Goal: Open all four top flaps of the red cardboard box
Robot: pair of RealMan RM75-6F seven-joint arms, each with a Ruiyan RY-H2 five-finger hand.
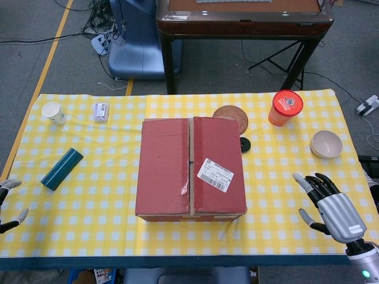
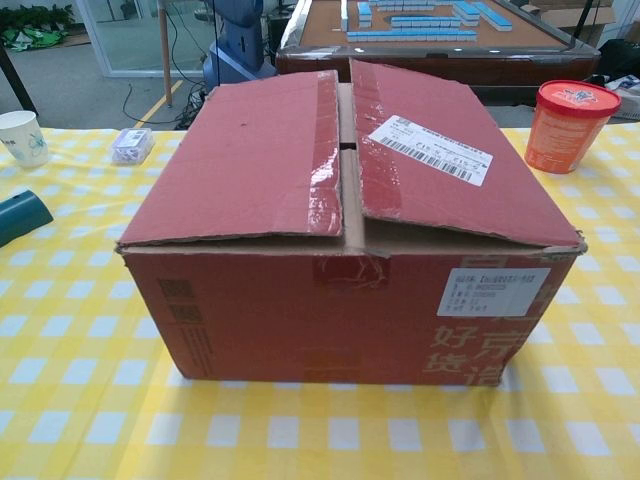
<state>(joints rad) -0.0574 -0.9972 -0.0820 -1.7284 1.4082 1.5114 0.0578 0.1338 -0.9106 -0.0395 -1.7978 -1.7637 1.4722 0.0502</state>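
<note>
Sitting mid-table in the head view, the red cardboard box (image 1: 190, 168) lies between the empty, spread left hand (image 1: 8, 204) and right hand (image 1: 327, 204); the chest view shows stiff, light flaps (image 2: 240, 160), best lifted at the raised centre seam

1. The red cardboard box (image 2: 340, 290) carries large pale Chinese characters on its front wall, low at the right; "好", "京" and "货" can be made out.
2. A white shipping label (image 2: 431, 148) with a barcode lies on the box's right top flap; its small print is too fine to read.
3. A second white label (image 2: 493, 291) sits on the front wall, above the characters; its lines are illegible.
</note>
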